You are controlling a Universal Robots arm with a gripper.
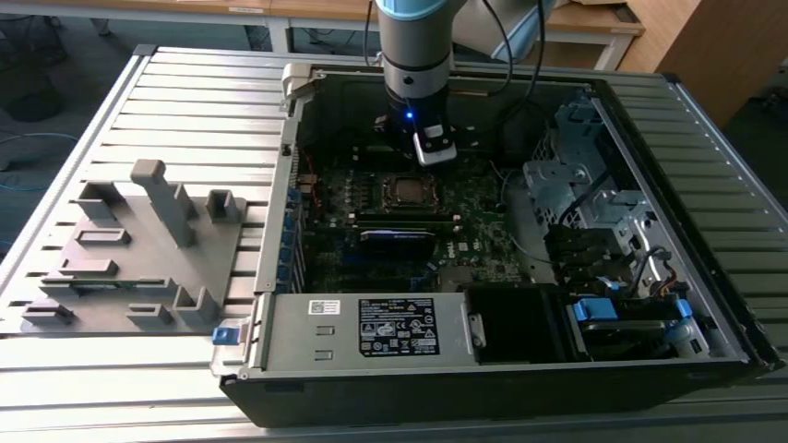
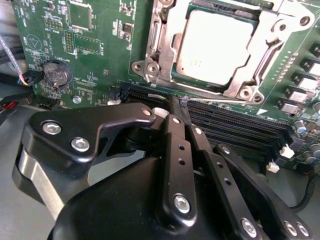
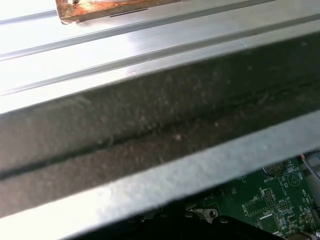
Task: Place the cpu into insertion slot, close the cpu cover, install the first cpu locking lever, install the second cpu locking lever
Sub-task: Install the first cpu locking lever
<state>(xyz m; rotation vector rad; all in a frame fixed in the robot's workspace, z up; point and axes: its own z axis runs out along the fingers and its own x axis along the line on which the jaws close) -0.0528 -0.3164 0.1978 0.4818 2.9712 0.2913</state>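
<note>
Sitting flat in the insertion slot (image 1: 386, 189) toward the motherboard's (image 2: 95, 30) far side, the cpu (image 2: 215, 45) is framed by the cpu cover (image 2: 162, 30). It is probably light, stiff and fragile, so best held by its edges. The hand (image 2: 181, 107) hovers beside it, narrow and holding nothing.

Silvery-grey cpu (image 2: 215, 47), dark green motherboard (image 2: 102, 30), black pincer (image 2: 176, 107), ribbed grey table (image 1: 185, 101)

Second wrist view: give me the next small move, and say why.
Probably ease the gripper toward the cover's edge, to seek a locking lever. The cpu already lies seated with the cover down around it, and the gripper hangs shut and empty above the board. Whether the levers are latched, I cannot tell.
</note>
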